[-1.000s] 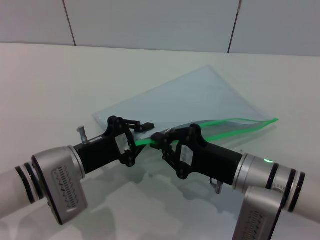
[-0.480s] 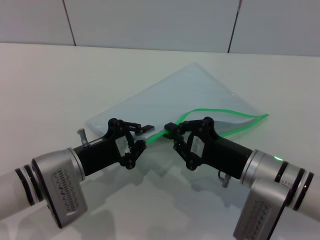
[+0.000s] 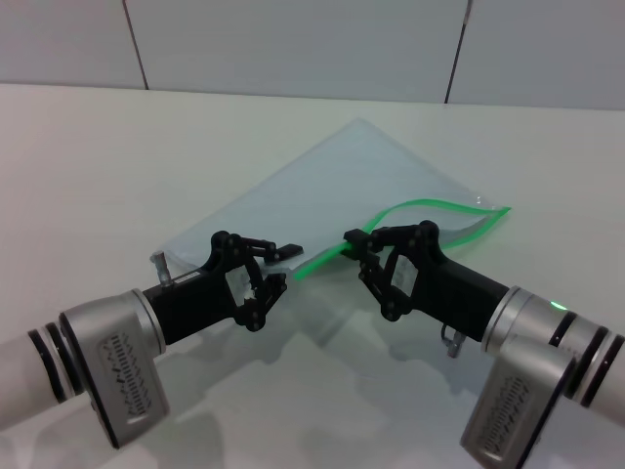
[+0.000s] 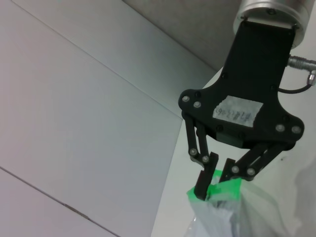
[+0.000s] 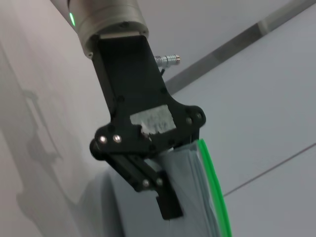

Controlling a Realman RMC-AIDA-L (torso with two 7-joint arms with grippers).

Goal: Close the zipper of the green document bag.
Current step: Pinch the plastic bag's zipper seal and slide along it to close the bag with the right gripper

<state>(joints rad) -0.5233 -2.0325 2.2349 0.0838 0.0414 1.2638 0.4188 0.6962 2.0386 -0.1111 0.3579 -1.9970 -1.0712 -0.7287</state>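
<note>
Head view: right end effector (image 3: pixel 356 240) pinching zipper (image 3: pixel 410 210); left end effector (image 3: pixel 285 262) clamps bag (image 3: pixel 332 186) corner.

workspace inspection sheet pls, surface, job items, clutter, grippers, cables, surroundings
surface: white table, bare around the bag.
job's things: green document bag at the middle, zipper edge held up off the table; zipper bows up in an open loop past the right gripper, straight and joined between the grippers.
clutter: nothing seen.
grippers: left gripper pinches the near end of the green strip; right gripper is shut on the zipper further along it.
cables: short cable with metal plug on the right wrist; metal plug on the left wrist.
surroundings: grey panelled wall behind the table.
</note>
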